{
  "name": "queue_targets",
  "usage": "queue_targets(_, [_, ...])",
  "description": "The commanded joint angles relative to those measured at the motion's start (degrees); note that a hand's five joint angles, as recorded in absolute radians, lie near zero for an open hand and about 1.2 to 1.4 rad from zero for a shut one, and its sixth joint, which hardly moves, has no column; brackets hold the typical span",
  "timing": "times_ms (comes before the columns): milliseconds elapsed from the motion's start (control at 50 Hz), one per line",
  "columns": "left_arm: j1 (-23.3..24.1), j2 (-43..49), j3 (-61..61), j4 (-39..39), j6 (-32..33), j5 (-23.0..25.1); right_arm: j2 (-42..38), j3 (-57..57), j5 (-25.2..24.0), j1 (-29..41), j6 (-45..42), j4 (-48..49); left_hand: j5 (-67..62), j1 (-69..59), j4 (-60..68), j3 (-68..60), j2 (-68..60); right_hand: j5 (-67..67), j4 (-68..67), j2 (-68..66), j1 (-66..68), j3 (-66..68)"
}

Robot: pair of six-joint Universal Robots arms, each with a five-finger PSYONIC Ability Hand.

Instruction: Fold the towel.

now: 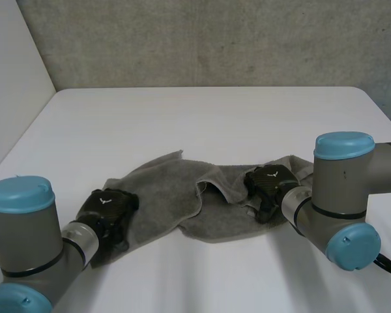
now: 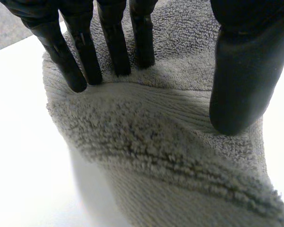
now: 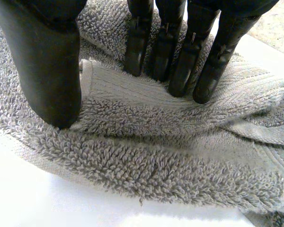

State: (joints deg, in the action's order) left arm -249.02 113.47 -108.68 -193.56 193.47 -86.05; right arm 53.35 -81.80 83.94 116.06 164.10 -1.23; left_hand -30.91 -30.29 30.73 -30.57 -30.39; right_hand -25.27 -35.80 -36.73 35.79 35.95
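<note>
The towel (image 1: 163, 189) lies rumpled across the near half of the white table (image 1: 202, 117), unfolded, with one flap (image 1: 212, 186) turned over near its middle.

At its left end sits the left hand (image 1: 107, 208). Its wrist view shows the fingers (image 2: 113, 47) straight with tips planted in the pile. The thumb (image 2: 241, 80) is set down apart from them, and a hump of hem band (image 2: 180, 113) rises between. It is pressing, not clamped (my reading: no cloth is nipped between thumb and fingers).

At the right end the right hand (image 1: 270, 186) has the same posture: straight fingers (image 3: 184, 66) on the cloth, thumb (image 3: 47, 71) apart, hem band (image 3: 128, 85) humped up between.

Step in hand, as judged: taking hold of both ends, with no fold made yet. The next move calls for thumb and fingers to close on the hem at each end, then a pull apart to flatten the cloth before folding.

The head view gives the whole layout and the turned flap, but the backs of the hands cover the fingertips. The wrist views supply fingertip contact and the hem's ribbing.
</note>
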Motion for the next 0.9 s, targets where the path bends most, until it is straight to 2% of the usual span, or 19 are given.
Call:
queue_targets(20, [0.1, -5.0, -1.5, 2.4, 0.2, -0.2, 0.1, -0.5, 0.0, 0.0, 0.0, 0.1, 22.6, 12.0, -12.4, 12.3, 12.1, -0.4, 0.1, 1.1, -0.1, -0.3])
queue_targets(140, [0.8, -6.8, -3.2, 3.9, 0.3, -0.3, 0.3, -0.6, -0.1, -0.4, 0.0, 0.3, 24.5, 13.8, -14.3, 14.1, 14.0, -0.4, 0.1, 1.1, -0.1, -0.3])
queue_targets(300, [0.8, -5.4, -5.0, 1.6, 0.9, -0.3, 0.4, -1.3, -0.2, -0.7, 0.0, 0.3, 24.3, 13.7, -14.1, 14.0, 13.8, -0.4, 0.1, 1.1, -0.1, -0.3])
queue_targets(500, [0.7, -4.8, -5.5, -1.5, 5.7, -2.3, 0.4, -1.7, -0.3, -0.4, 0.0, 0.3, 24.0, 13.3, -13.8, 13.6, 13.4, -0.4, 0.1, 1.1, -0.1, -0.3])
queue_targets(900, [0.6, -3.7, -4.4, -5.2, 5.8, -2.6, 0.5, -2.0, -0.4, 0.0, -0.1, 0.8, 23.1, 12.5, -12.9, 12.8, 12.6, -0.4, 0.1, 1.1, -0.1, -0.3])
